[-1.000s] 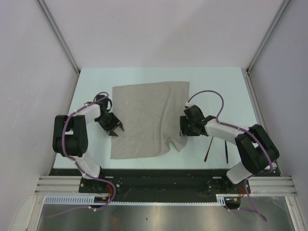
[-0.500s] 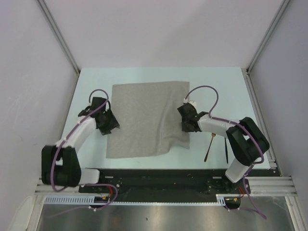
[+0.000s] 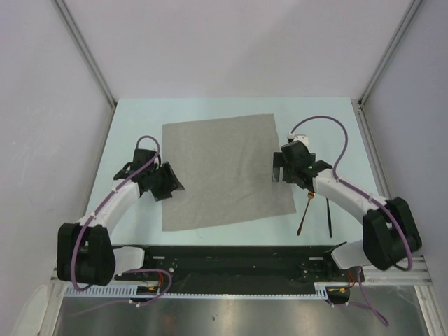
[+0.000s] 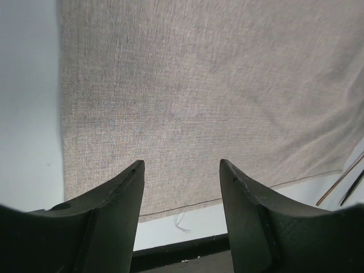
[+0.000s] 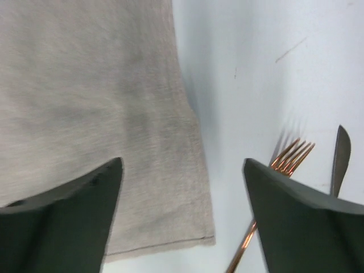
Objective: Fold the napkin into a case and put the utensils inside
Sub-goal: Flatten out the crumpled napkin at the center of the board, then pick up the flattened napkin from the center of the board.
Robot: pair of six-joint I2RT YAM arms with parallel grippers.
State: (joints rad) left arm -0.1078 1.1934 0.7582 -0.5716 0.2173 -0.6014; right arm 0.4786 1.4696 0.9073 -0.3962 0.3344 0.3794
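The fork [image 3: 302, 218] and the black piece [image 3: 328, 218] lie nearest the arm bases, side by side on the bare table [image 3: 329, 126]. Both are just right of the napkin [image 3: 220, 171] and clear of it, with the fork's tines pointing away from the bases. The napkin lies spread flat in a single layer in the middle of the table, not yet folded. A loose thread trails from its near hem.

The left gripper [image 4: 181, 165] is at the napkin's left edge, low over the near left part, with its fingers spread and nothing between them. I cannot tell whether it touches the cloth.

Farther back, the right gripper [image 5: 182, 165] hangs over the napkin's right edge. It is also spread wide and empty, one finger above the cloth and the other above the table by the fork.
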